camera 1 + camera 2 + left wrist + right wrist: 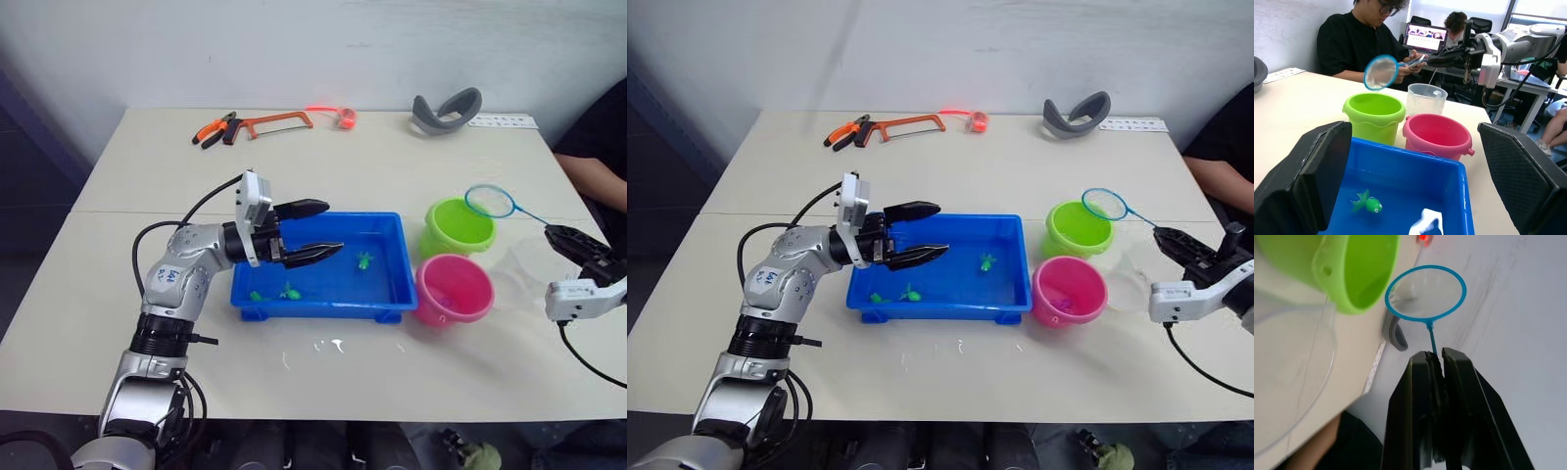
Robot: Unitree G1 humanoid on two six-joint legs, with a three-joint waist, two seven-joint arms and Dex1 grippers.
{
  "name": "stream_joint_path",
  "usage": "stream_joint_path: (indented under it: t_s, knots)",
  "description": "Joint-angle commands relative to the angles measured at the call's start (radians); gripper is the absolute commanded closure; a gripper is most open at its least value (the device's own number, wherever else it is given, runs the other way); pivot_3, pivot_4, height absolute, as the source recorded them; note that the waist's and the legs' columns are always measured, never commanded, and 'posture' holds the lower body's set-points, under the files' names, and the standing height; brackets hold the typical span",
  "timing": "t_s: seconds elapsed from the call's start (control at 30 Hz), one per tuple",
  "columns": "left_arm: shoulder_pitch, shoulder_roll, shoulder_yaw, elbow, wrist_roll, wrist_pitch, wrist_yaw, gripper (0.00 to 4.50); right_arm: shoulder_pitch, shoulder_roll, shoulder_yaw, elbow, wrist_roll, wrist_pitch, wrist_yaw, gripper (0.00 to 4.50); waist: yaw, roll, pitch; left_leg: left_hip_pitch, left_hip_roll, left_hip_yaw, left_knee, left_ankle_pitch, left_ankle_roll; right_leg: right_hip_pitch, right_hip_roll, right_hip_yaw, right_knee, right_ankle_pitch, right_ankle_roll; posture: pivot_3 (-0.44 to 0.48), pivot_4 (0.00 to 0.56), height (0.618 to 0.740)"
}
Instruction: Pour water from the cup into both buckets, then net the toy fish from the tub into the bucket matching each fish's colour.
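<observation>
- Table (pixel 392 176): pale top spanning the frame
- Tub (pixel 387 294): blue, frame centre, green fish (pixel 363 259) inside
- Left gripper (pixel 318 230): left of centre over the tub's near-left end, fingers spread, grasping nothing
- Pink bucket (pixel 454 289) just right of the tub, green bucket (pixel 458 227) above it
- Cup (pixel 1426 98): clear, right of the pink bucket
- Right gripper (pixel 563 238): right edge, clamped on the net (pixel 490 201) handle, hoop above the green bucket's rim
</observation>
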Motion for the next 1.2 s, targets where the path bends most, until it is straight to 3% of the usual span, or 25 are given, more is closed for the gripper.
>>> stream_joint_path:
  t_s: [0.03,0.13,0.2,0.27,0.37,0.77,1.07,1.2]
  knots:
    - [0.029,0.049,0.055,-0.002,-0.02,-0.03,-0.043,0.02,0.009,0.038,-0.013,-0.192,0.44,0.166,0.234,4.5,-0.001,0.0,0.0,0.0,0.0,0.0,0.0,0.0,0.0,0.0,0.0,0.0,0.0,0.0,0.0,0.0,0.15,0.74]
    - [0.066,0.097,0.104,0.023,-0.029,-0.072,-0.086,0.02,-0.006,0.05,0.037,-0.416,0.795,0.48,0.42,4.5,-0.008,0.0,0.0,0.001,0.002,0.0,0.0,0.0,0.0,0.0,0.001,0.0,0.003,0.0,-0.001,0.0,0.15,0.74]
    - [0.08,0.122,0.136,0.05,-0.027,-0.102,-0.102,0.02,-0.049,0.015,0.07,-0.485,0.819,0.58,0.496,4.5,-0.007,0.0,0.0,0.001,0.002,-0.001,0.001,0.0,0.0,0.001,0.0,0.0,0.004,0.0,-0.001,0.0,0.15,0.74]
    - [0.09,0.142,0.158,0.077,-0.018,-0.127,-0.105,0.02,-0.107,-0.013,0.121,-0.517,0.751,0.638,0.529,4.5,-0.006,0.0,0.0,0.001,0.002,-0.001,0.002,0.0,0.0,0.0,-0.001,0.0,0.004,0.001,-0.001,0.0,0.15,0.74]
    - [0.107,0.163,0.174,0.089,-0.006,-0.149,-0.103,0.02,-0.199,-0.057,0.24,-0.507,0.559,0.547,0.581,4.5,0.0,0.0,0.0,0.0,0.0,-0.001,0.002,-0.001,0.001,0.0,-0.008,-0.001,0.003,0.001,-0.002,0.0,0.15,0.74]
    - [0.195,0.177,0.161,-0.005,-0.005,-0.133,-0.079,0.02,-0.554,0.09,0.565,-0.292,0.179,0.395,0.614,4.5,-0.003,0.0,0.0,-0.003,-0.003,-0.001,0.002,-0.002,0.003,-0.001,-0.012,-0.007,0.002,0.001,-0.001,0.0,0.15,0.74]
    - [0.211,0.192,0.138,-0.041,-0.005,-0.119,-0.091,0.02,-0.653,0.121,0.629,-0.172,0.11,0.273,0.696,4.5,-0.003,0.0,0.0,-0.002,-0.003,-0.002,0.002,-0.001,0.002,-0.001,-0.011,-0.007,0.003,0.001,-0.001,0.0,0.15,0.74]
    - [0.214,0.191,0.131,-0.031,0.0,-0.13,-0.102,0.02,-0.633,0.096,0.619,-0.208,0.2,0.312,0.843,4.5,-0.005,0.0,0.0,-0.002,-0.002,-0.001,0.002,-0.001,0.002,-0.001,-0.011,-0.007,0.003,0.001,-0.001,0.0,0.15,0.74]
